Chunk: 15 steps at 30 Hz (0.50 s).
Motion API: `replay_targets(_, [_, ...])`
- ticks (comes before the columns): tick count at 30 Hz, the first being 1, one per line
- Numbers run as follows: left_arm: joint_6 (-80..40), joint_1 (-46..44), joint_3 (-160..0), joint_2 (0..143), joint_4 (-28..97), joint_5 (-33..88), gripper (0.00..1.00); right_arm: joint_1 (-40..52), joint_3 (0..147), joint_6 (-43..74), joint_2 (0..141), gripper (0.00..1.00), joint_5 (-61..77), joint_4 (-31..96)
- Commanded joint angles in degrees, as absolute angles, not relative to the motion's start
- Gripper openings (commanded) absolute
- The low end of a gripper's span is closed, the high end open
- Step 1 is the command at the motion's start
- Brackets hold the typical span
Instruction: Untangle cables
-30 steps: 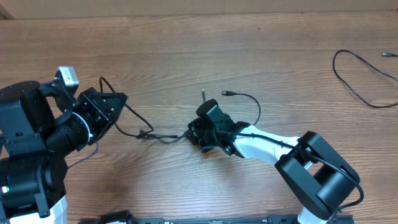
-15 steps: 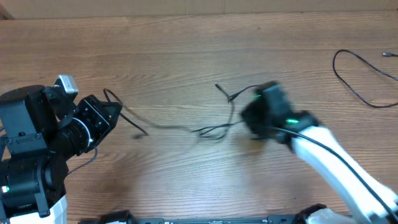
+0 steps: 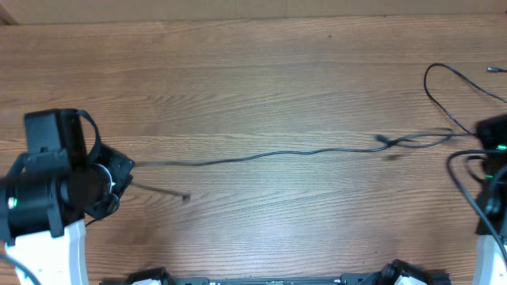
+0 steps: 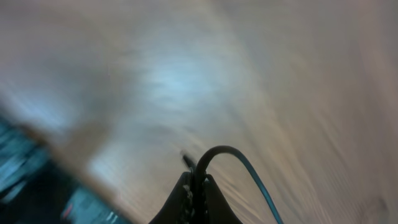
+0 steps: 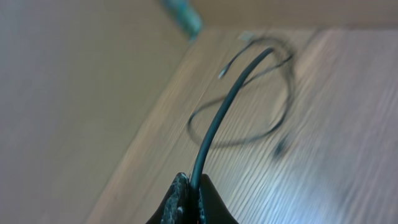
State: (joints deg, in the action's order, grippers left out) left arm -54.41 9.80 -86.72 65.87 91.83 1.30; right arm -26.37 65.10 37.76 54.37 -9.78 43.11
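Note:
A thin black cable [image 3: 277,153] runs stretched across the table between my two grippers. At the left edge my left gripper [image 3: 123,169] is shut on its end; the left wrist view shows the cord [image 4: 214,151] arching out of the closed gripper [image 4: 196,185]. A short tail with a plug [image 3: 185,196] trails beside it. At the far right my right gripper [image 3: 482,136] is shut on the cable [image 5: 227,99], pinched at the closed tips [image 5: 189,185]. Strands overlap around a plug [image 3: 382,142] just left of it.
Another black cable [image 3: 440,101] lies looped at the back right, apart from the stretched one; the right wrist view also shows this loop [image 5: 249,138]. The table's right edge is close to my right arm [image 3: 493,198]. Both arm bases stand at the front corners.
Both arms have pulled apart, left one a little to the front left, right one far right. The knotted cables at the middle have been drawn out into one long line.

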Motion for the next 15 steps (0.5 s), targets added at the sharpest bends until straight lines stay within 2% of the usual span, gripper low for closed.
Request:
replay_targets(1, [-66.04,10.11,-87.85,68.38,92.95,-10.81,0.04,-31.7,66.67,36.27,54.28,0.04,-8.47,43.31])
replay_targets(4, [-67.09,10.13,-87.85,70.41,92.9,-11.7,0.04,-31.86,66.67,36.6,54.96,0.04,-9.43,43.27])
replay_targets(9, [-77.14,10.28,-87.85,72.79,94.19,-15.59,0.04,-31.86,66.67,36.6,56.53,0.04,-10.44,43.46])
replay_targets(15, [-83.26,11.35,-87.85,74.15,96.25,-18.09,0.04,-31.97,66.67,36.64,56.73,0.04,-13.56,43.51])
